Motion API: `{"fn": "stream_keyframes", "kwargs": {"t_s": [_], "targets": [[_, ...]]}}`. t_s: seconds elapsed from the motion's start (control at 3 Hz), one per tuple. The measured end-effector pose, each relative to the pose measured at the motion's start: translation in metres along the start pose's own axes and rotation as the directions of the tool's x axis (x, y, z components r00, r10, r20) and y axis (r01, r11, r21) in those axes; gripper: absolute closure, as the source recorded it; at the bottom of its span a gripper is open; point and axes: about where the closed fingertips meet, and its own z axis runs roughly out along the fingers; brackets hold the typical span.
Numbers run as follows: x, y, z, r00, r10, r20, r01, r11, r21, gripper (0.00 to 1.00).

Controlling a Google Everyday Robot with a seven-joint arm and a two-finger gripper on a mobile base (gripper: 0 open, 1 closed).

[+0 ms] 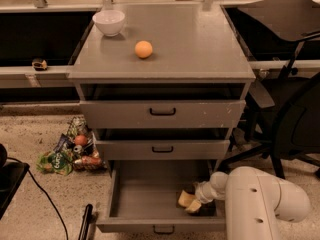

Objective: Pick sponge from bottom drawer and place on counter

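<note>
Gripper [196, 204] sits against the sponge [185, 198] in the bottom drawer [145, 196].

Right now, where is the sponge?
The sponge is inside the open bottom drawer, toward its right front corner, close beside the gripper, which reaches in from the right.

The hand [199, 203], at the lower right of the frame inside the bottom drawer [145, 194], is visible at the end of the white arm [260, 209] and covers part of the sponge [185, 198]. The frame's bottom edge cuts the arm off.
</note>
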Motion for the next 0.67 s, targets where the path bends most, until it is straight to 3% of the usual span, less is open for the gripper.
{"fn": "stream_keyframes", "kwargs": {"t_s": [0.67], "targets": [[0.0061,0.0025,0.0085,1.000,0.007,-0.010,-0.007,1.0000,-0.002,0.64]]}}
